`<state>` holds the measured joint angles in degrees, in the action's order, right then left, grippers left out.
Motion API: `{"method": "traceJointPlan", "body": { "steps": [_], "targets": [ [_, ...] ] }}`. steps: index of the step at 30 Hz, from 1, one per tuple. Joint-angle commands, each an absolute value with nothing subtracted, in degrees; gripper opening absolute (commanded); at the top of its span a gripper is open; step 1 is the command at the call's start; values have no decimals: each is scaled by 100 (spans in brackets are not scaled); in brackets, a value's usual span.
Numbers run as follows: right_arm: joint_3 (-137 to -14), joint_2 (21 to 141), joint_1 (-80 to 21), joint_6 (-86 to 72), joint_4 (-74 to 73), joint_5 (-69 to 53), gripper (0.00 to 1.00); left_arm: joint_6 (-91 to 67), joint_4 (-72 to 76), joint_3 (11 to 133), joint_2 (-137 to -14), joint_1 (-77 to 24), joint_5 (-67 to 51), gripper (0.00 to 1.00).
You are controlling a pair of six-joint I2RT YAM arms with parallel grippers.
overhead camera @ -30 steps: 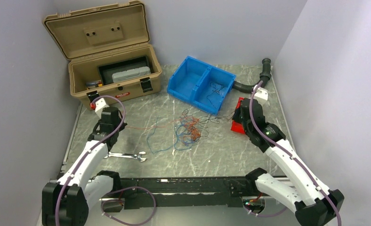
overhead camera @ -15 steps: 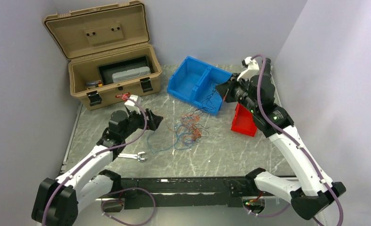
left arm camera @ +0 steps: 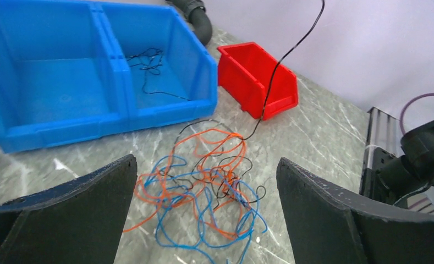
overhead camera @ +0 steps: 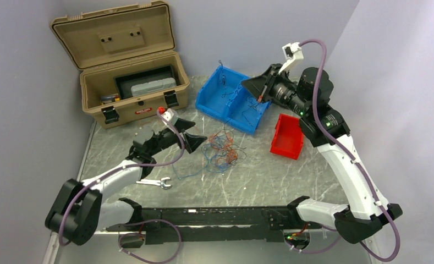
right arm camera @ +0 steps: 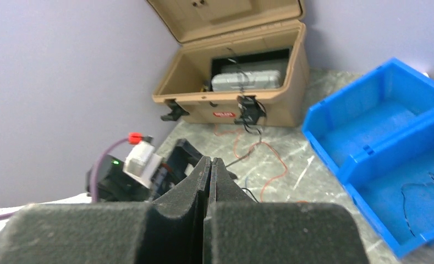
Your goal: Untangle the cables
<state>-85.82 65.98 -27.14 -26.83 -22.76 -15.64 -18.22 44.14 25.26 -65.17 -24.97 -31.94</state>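
Black wire point(left arm camera: 148, 60) already in bin point(overhead camera: 225, 116); tangle point(overhead camera: 221, 149) mostly intact on table. Right gripper point(overhead camera: 246, 83) clenched, apparently holding black strand point(left arm camera: 275, 71) aloft; left gripper point(overhead camera: 192, 135) spread wide, empty.

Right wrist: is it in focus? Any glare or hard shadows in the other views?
Right wrist: the shut fingers fill the bottom, dark; the tan case beyond looks slightly soft. Left wrist: cables sharp, no glare. Top external: even light, faint shadows on the table.
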Motion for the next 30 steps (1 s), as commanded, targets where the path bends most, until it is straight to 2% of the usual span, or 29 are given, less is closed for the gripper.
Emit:
{"method": "traceJointPlan", "body": {
  "steps": [1, 14, 22, 26, 28, 29, 30],
  "targets": [
    [-9089, 6676, -2706, -3056, -1740, -1807, 0, -2017, 5543, 2960, -7078, -2640, -3776, 99],
    [-9846, 7076, -2703, -4148, -247, -1353, 0, -2760, 7206, 3738, -8935, -3363, -3773, 97],
    [-10712, 7467, -2707, -3857, 263, -284, 0, -3148, 7361, 3681, -9780, -3586, -3412, 91],
    [-11087, 7707, -2711, -3642, 439, 295, 0, -2843, 6854, 3545, -10016, -3605, -3127, 88],
    [-11178, 7781, -2702, -3576, 592, 444, 0, -2769, 6568, 3654, -10181, -3620, -3089, 83],
    [-11202, 7813, -2705, -3558, 666, 493, 0, -2736, 6337, 3709, -10220, -3614, -3031, 77],
    [-11207, 7830, -2701, -3525, 750, 526, 0, -2694, 6115, 3757, -10237, -3619, -2960, 66]
  ]
}}
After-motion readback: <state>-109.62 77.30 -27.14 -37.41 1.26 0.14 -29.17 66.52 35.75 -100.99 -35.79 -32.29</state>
